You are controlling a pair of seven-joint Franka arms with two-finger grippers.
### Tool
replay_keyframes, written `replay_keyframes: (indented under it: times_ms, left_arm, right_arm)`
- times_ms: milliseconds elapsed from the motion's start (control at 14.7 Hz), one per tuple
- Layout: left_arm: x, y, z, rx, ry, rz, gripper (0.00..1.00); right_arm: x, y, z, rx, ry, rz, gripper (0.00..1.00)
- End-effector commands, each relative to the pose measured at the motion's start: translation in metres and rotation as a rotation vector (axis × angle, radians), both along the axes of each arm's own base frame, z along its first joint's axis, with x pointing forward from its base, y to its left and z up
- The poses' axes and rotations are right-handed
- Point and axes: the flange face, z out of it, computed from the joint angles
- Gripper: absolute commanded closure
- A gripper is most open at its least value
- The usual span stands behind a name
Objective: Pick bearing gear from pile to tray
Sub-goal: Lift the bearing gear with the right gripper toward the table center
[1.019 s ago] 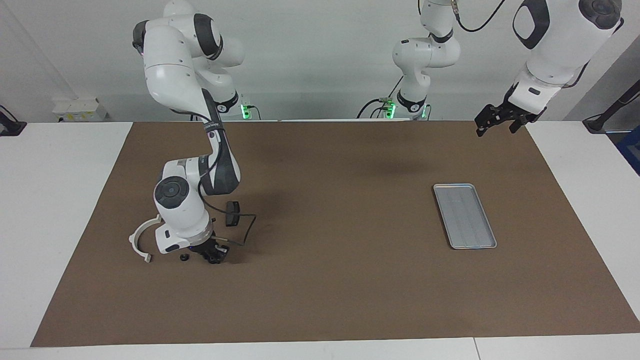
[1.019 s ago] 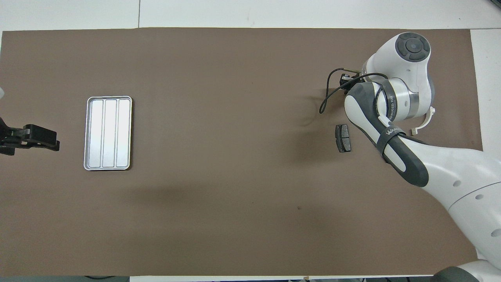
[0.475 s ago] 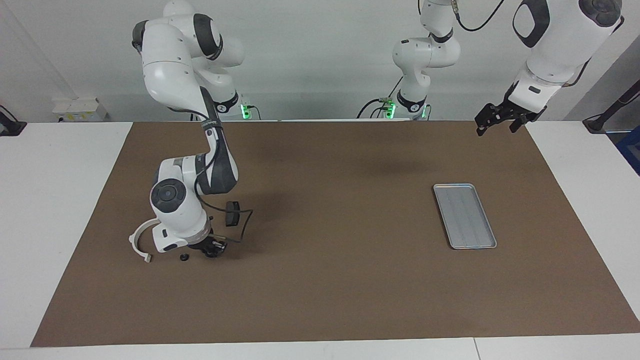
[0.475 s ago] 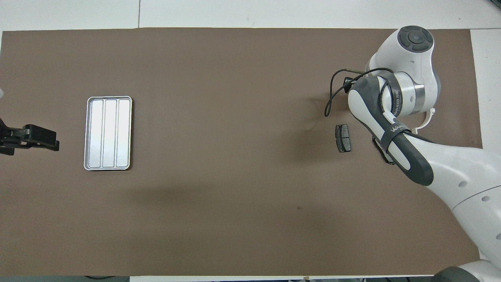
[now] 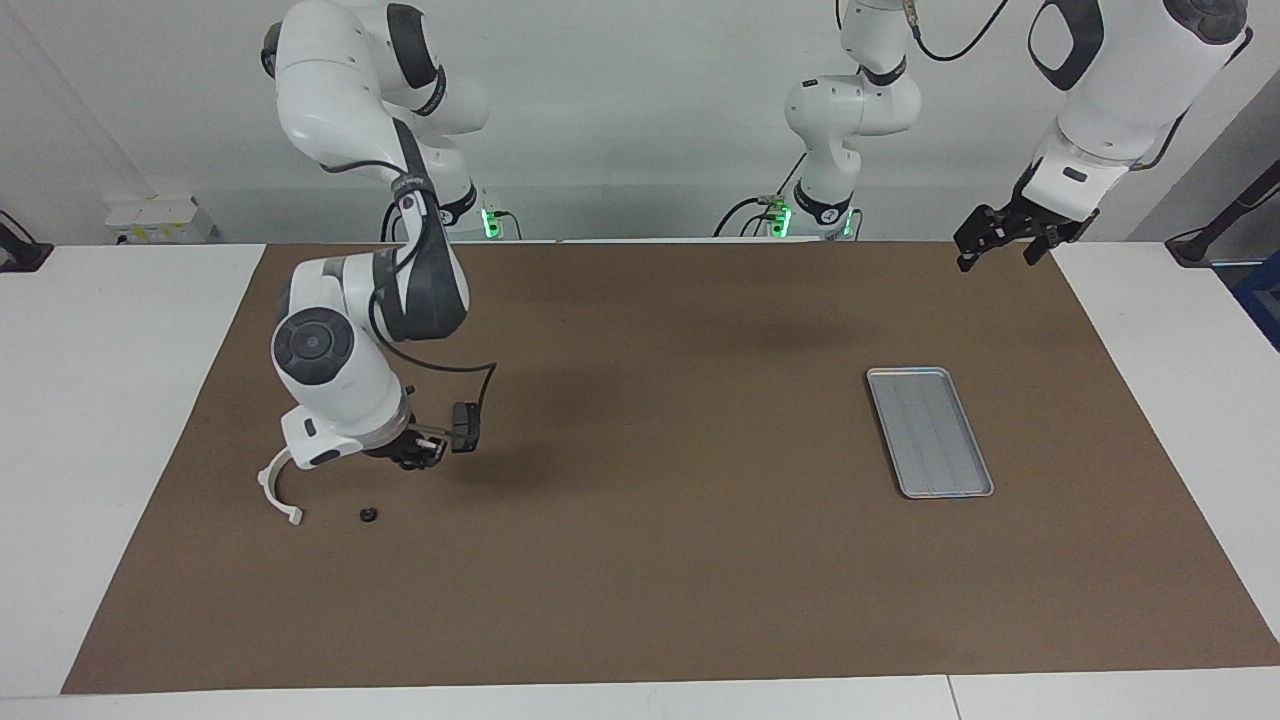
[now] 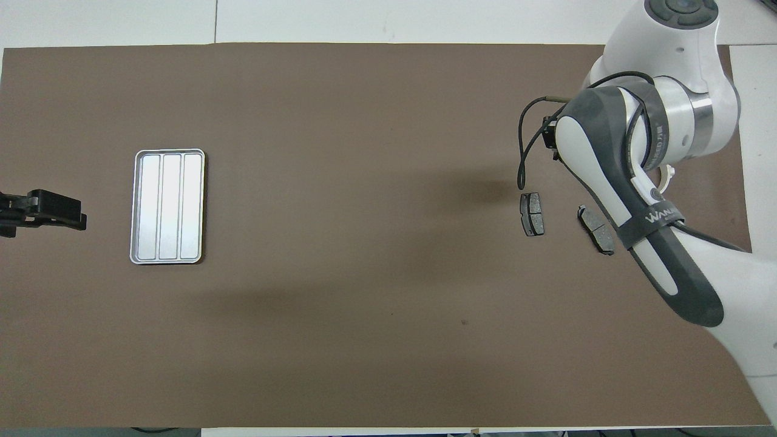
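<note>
Bearing gear candidate: one small black round piece (image 5: 368,515) visible, lying on the brown mat (image 5: 660,580) at the right arm's end of the table, just beside one tip of the white half-ring plastic bracket (image 5: 272,482). It is well apart from the tray and nothing touches it.

Counts:
- 1 white bracket, flat on the mat.
- 2 dark grey brake pads, (image 6: 532,213) and (image 6: 596,229), side by side but apart in the overhead view. The facing view shows only one; the arm hides the other.
- 1 small black round piece.
- 1 flat rectangular silver-grey metal tray (image 5: 930,432) with lengthwise ridges, at the left arm's end of the mat.

Right gripper (image 5: 412,455) is up off the mat, over the spot between the bracket and the brake pad seen in the facing view. Its fingers are partly closed, most likely on something, but I can't tell what sits between them. In the overhead view the arm covers it.

Left gripper (image 5: 992,245) waits in the air over the mat edge at its own end, fingers spread apart, holding nothing.
</note>
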Motion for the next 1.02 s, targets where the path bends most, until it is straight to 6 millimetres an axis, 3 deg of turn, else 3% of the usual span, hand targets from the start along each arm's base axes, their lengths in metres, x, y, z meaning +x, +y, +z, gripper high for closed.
replay_keyframes:
  times_ms: [0,204,475,611,815,951]
  left_arm:
    - [0.001,0.002,0.008,0.0,-0.044,0.011,0.0]
    - [-0.001,-0.004,0.005,0.0,-0.035,-0.009,0.0]
    - [-0.001,-0.008,0.005,-0.001,-0.039,-0.008,0.0]
    - [-0.001,-0.008,0.004,-0.001,-0.036,-0.008,0.0]
    - [-0.006,-0.006,-0.001,-0.001,-0.027,-0.006,0.0]
    - [-0.005,-0.007,-0.007,-0.002,-0.049,-0.006,0.0]
  right_arm:
    - [-0.026,0.053,0.047,-0.001,0.015,-0.062,1.0]
    - [-0.059,0.148,0.069,-0.026,-0.008,-0.213,1.0]
    - [-0.096,0.262,0.066,0.023,-0.099,-0.461,1.0]
    - [-0.108,0.299,0.05,0.055,-0.125,-0.541,1.0]
    - [-0.109,0.326,0.014,0.07,-0.136,-0.593,1.0]
    - [-0.116,0.357,-0.026,0.059,-0.15,-0.605,1.0]
